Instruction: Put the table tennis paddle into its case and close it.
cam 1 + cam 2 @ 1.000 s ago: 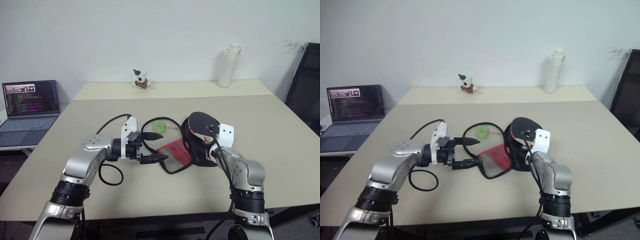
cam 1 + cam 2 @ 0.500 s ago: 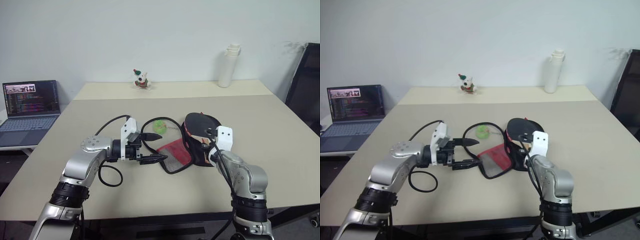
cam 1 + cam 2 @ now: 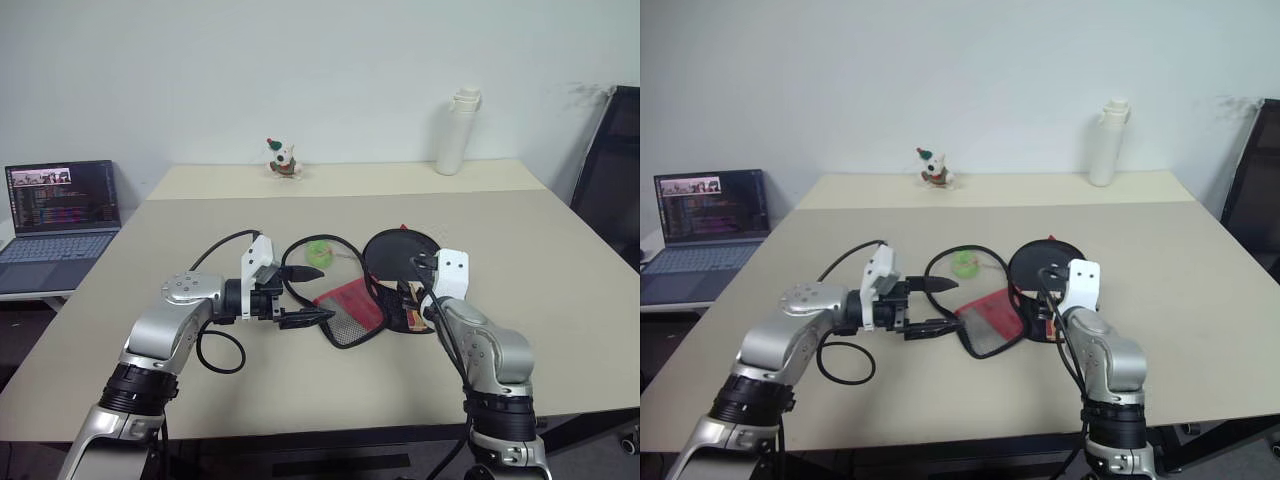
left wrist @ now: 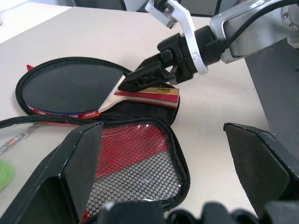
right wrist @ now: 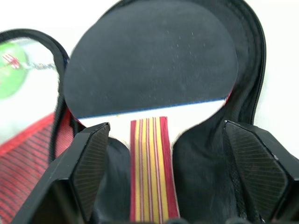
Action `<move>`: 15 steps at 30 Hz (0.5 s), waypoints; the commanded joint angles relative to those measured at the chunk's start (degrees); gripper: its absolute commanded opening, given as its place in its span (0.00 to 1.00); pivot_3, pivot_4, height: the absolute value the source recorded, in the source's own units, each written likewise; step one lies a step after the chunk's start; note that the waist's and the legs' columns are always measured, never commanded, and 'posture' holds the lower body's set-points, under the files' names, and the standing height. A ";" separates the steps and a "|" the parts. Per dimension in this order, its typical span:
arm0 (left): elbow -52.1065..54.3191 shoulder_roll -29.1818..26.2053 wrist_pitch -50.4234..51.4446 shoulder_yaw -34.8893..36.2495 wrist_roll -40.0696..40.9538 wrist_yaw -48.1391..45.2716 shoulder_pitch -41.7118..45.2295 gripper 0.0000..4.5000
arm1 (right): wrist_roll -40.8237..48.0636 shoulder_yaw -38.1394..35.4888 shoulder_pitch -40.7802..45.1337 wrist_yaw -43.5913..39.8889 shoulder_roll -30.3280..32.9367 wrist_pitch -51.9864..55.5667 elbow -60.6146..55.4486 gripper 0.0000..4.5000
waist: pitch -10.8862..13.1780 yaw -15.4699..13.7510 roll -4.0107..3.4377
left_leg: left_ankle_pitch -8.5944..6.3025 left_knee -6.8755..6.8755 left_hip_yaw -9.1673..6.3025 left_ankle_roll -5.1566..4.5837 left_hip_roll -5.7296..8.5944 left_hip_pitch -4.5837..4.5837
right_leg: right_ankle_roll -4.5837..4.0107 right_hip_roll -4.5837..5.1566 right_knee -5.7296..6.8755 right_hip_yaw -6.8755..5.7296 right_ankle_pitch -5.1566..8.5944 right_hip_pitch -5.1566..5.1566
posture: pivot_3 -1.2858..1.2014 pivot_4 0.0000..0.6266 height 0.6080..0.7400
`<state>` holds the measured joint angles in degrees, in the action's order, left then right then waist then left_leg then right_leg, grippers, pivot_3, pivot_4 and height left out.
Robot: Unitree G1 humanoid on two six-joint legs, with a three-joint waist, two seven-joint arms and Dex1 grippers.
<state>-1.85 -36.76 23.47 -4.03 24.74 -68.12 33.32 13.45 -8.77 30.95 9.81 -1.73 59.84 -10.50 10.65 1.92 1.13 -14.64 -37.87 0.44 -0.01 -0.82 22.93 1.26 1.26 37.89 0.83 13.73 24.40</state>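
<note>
Lying flat in the open black fabric case, the black-rubber wooden-handled paddle sat between the right gripper's spread fingers, while the left gripper gaped empty beside it.

Surfaces on the bench: matt rubber, striped wood, mesh cloth.

I'm seeing the table tennis paddle showing a matt black rubber face and a smooth layered wooden handle. The case is looking like black fabric, with red cloth under black open mesh and a zipper rim. The table is reading as smooth, matt beige; the bottle as dull white plastic.
</note>
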 commanded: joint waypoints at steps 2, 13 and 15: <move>1.99 -1.36 -0.59 2.43 0.46 0.45 -0.38 1.00 | -0.13 1.20 0.93 -2.16 1.20 -1.58 -2.12 0.92 | 0.00 -0.01 0.00 | 0.00 0.00 0.00 0.00 0.01 0.00 | 0.00 0.00 0.00 0.00 0.00 0.00 | 0.52 0.24 1.00; -0.86 -2.98 -1.80 4.24 -1.09 2.36 -3.61 1.00 | 11.14 0.12 -2.17 -19.36 10.99 3.16 -14.24 1.00 | 0.00 -0.09 0.00 | 0.00 -0.01 -0.02 0.00 0.01 0.00 | 0.05 0.01 -0.01 -0.02 0.03 -0.02 | 0.52 0.24 1.00; -2.67 -2.88 -2.50 4.40 -2.05 3.28 -4.03 1.00 | 15.27 -0.15 -2.20 -24.51 14.43 5.00 -16.74 1.00 | 0.00 -0.11 0.00 | 0.00 -0.01 -0.02 0.00 0.01 -0.01 | 0.06 0.01 -0.02 -0.04 0.03 -0.02 | 0.52 0.24 1.00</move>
<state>-3.99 -38.98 22.22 -1.70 23.34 -65.60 29.48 25.26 -7.90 28.18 -11.19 11.73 63.88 -23.26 10.65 1.81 1.13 -14.64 -37.89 0.41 -0.02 -0.81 22.92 1.32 1.27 37.88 0.79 13.76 24.38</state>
